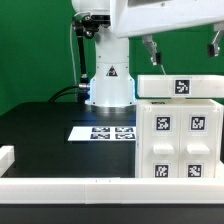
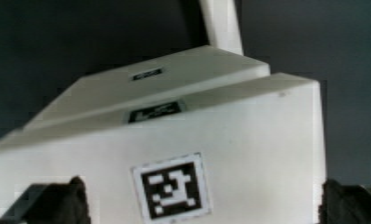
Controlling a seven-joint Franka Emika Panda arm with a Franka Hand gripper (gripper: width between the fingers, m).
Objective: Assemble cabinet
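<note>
The white cabinet body (image 1: 180,140) stands on the black table at the exterior view's right, with several black-and-white tags on its front face. A white block with one tag (image 1: 181,88) lies on top of it. My gripper (image 1: 182,50) hangs just above this top block, open and empty, with one finger on each side. In the wrist view the cabinet (image 2: 182,120) fills the lower part of the frame and a tag (image 2: 169,187) faces the camera. The dark fingertips (image 2: 49,200) stand at either side of the body, apart from it. My gripper (image 2: 200,205) holds nothing.
The marker board (image 1: 103,131) lies flat in front of the robot base (image 1: 108,85). A white rim (image 1: 90,186) runs along the table's front edge and up the exterior view's left side (image 1: 8,155). A green wall stands behind.
</note>
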